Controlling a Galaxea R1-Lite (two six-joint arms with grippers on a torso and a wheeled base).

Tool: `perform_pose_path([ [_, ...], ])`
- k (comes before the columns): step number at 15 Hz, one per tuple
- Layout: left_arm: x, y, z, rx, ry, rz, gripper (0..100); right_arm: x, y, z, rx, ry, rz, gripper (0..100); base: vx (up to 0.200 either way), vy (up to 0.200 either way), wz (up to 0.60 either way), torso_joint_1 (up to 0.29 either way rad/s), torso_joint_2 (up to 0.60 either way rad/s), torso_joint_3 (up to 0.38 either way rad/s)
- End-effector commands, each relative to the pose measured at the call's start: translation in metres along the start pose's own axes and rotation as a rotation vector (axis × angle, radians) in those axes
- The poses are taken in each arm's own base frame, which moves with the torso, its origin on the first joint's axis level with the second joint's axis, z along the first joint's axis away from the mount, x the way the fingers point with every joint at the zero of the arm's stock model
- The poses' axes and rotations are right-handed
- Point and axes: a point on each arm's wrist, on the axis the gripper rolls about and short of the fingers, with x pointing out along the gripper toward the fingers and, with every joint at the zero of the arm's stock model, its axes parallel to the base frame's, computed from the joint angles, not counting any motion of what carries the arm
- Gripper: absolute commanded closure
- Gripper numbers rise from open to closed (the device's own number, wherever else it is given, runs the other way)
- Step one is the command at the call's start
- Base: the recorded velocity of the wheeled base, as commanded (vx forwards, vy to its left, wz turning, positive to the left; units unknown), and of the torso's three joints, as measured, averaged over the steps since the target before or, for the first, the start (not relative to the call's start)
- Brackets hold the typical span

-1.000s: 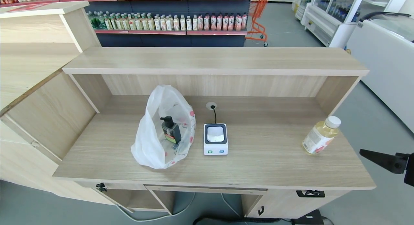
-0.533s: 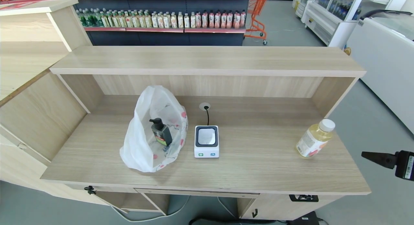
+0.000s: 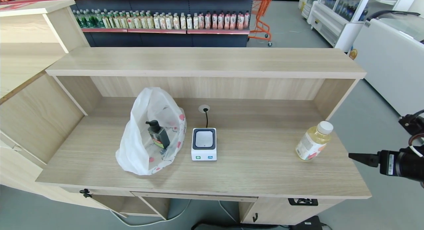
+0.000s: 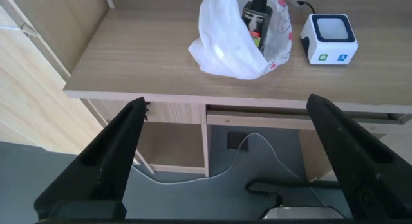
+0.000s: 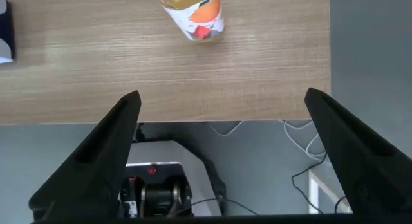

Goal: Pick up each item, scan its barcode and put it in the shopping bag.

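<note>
While holding left jaws and right jaws wide open and empty off the worktop (image 3: pixel 258 170), risks toppling the upright bottle (image 3: pixel 313 142) near its right end, well apart from scanner (image 3: pixel 204 144) and shopping bag (image 3: pixel 135 154), through a glancing, off-centre approach.
</note>
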Motion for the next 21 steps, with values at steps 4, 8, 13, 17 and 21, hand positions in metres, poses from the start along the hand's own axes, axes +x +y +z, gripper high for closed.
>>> perform_pose_path([
  [4,0.000,0.000,0.000,0.000,0.000,0.000,0,0.058,-0.005,-0.018,-0.131,0.042,0.070,0,0.000,0.000,0.00,0.000,0.00,0.000],
  [8,0.000,0.000,0.000,0.000,0.000,0.000,0,0.083,0.004,-0.026,-0.171,-0.010,0.112,0,0.000,0.000,0.00,0.000,0.00,0.000],
  [13,0.000,0.000,0.000,0.000,0.000,0.000,0,0.119,0.014,-0.031,-0.225,-0.103,0.140,0,0.000,0.000,0.00,0.000,0.00,0.000],
  [17,0.000,0.000,0.000,0.000,0.000,-0.001,0,0.136,0.018,-0.036,-0.271,-0.150,0.129,0,0.000,0.000,0.00,0.000,0.00,0.000],
  [21,0.000,0.000,0.000,0.000,0.000,0.000,0,0.157,0.019,-0.033,-0.305,-0.234,0.119,0,0.000,0.000,0.00,0.000,0.00,0.000],
])
